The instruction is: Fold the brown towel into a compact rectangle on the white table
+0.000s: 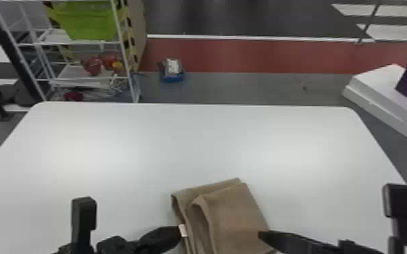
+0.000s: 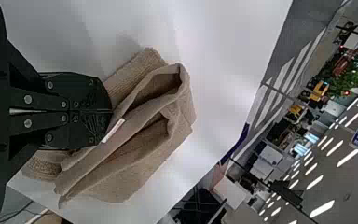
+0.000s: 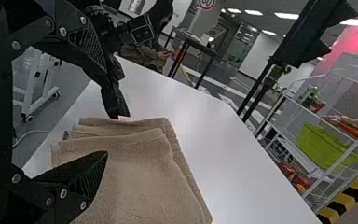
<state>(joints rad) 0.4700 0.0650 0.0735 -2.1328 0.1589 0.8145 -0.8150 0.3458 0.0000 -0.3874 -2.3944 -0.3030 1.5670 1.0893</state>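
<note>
The brown towel [image 1: 233,216] lies folded in uneven layers at the table's [image 1: 192,142] near middle. The left gripper's [image 1: 179,229] fingers are closed, apparently pinching its left edge; the right gripper [image 1: 268,236], fingers spread wide, is at its right side.

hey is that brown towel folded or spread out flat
Folded, though loosely: the brown towel lies in stacked layers on the white table, with gaps showing between the folds.
</note>
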